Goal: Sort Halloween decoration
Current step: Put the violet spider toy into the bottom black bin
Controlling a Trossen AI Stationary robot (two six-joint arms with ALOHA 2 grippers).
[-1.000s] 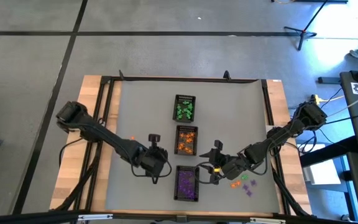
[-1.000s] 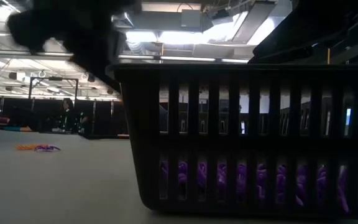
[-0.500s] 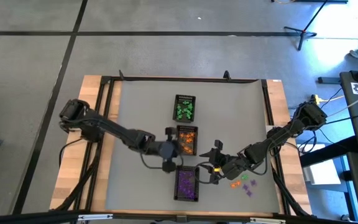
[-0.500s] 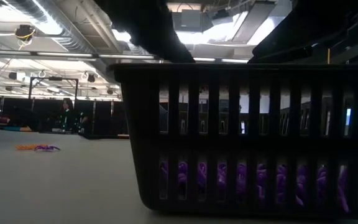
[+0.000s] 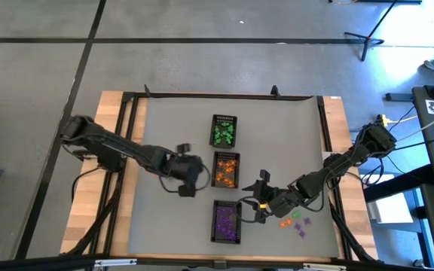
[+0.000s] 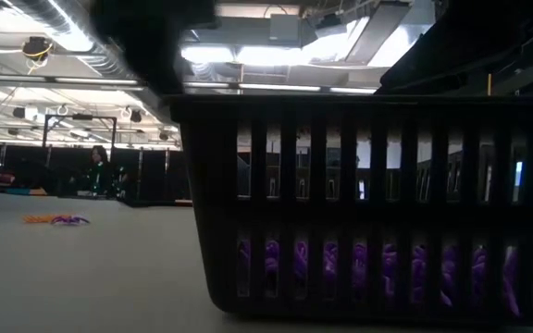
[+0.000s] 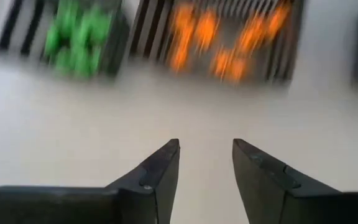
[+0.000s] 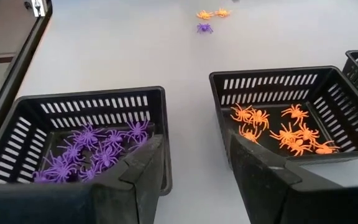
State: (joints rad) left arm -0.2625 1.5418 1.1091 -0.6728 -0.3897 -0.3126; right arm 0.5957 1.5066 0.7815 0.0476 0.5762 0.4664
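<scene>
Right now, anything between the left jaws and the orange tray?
Nothing. In the left wrist view, only bare table separates the open left gripper from the orange tray; the high view agrees.

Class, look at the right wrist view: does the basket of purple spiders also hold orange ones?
No. The basket holds only purple spiders; the orange spiders lie in the neighbouring basket.

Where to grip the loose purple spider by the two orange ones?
Likely its middle body, pinched from straight above: the purple spider lies flat on the table, thin legs splayed, apart from the orange spiders, so a sideways approach finds nothing to catch.
</scene>
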